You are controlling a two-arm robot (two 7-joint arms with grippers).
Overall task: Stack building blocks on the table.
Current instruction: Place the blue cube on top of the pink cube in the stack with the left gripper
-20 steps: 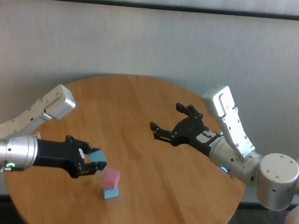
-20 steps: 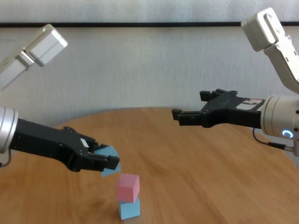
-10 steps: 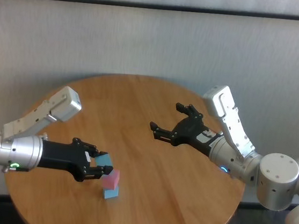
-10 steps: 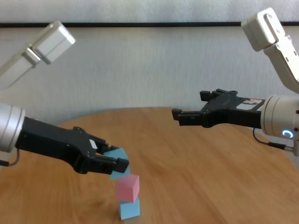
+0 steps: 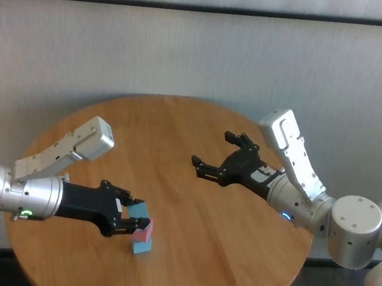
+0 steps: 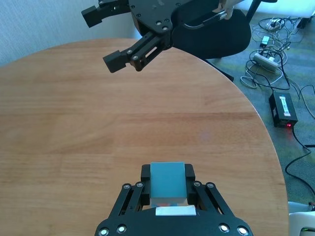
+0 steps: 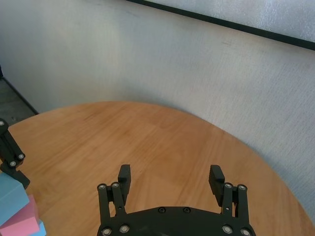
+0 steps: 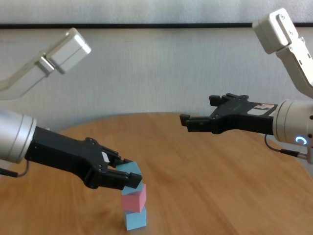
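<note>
Left claw (image 8: 128, 179), clamped on the top blue block (image 8: 131, 171), has moved over the pink block (image 8: 134, 199) – release remains – right claw (image 8: 198, 121) hovers open, empty.

Two light-blue blocks (image 8: 135, 220), one pink block (image 8: 134, 200), honey-brown table (image 8: 220, 186).

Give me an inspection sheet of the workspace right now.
Surface: round wooden table.
Job's things: pink block on lower blue block; top blue block held over them.
Clutter: nothing seen.
Grippers: left gripper shut on top blue block; right gripper open, above the table's right side.
Cables: power strip and adapter with leads on the floor.
Surroundings: pale wall; black chair.
</note>
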